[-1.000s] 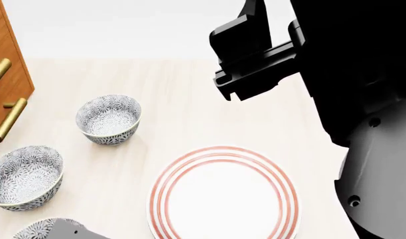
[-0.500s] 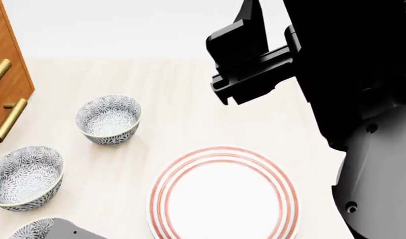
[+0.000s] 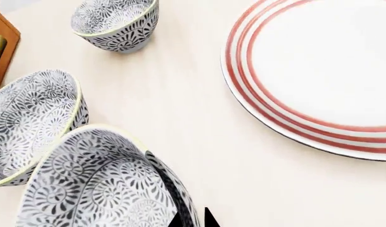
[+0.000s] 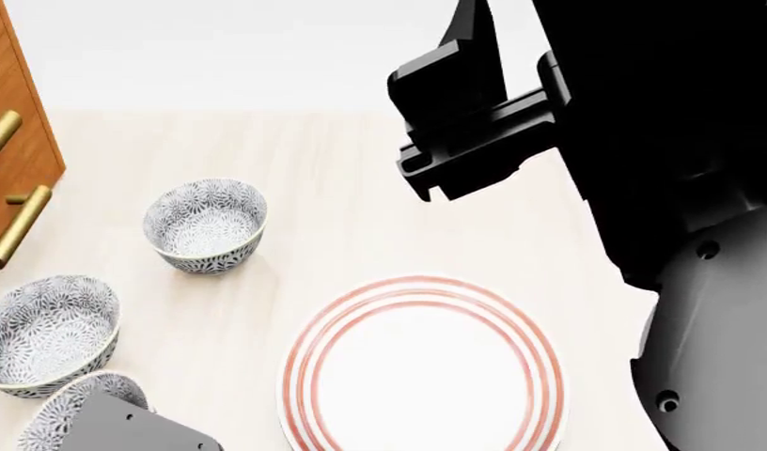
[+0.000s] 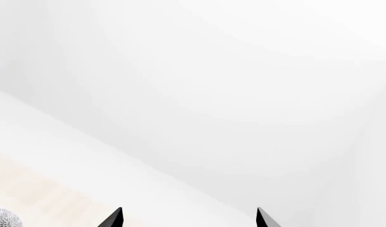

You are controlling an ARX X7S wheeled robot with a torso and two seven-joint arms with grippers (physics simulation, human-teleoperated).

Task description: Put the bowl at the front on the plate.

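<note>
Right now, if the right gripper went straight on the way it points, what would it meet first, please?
Probably nothing near: the right gripper, jaws apart, faces a bare white wall beyond the table edge. Depth is unclear.

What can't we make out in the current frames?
- Front bowl: head view, lower part cut off by the frame edge and the left arm's grey housing.
- Left pincer: left wrist view, only dark tips at the edge; grip on the bowl's wall unclear.
- Plate: near rim cropped.
- Right pincer: only tips show.

i see a glazed ceramic bowl (image 3: 98, 189), a glossy plate (image 4: 421, 371), a pale matt wood tabletop (image 4: 346, 207), and a wooden cabinet (image 4: 14, 122) with brass handles (image 4: 18, 225).
</note>
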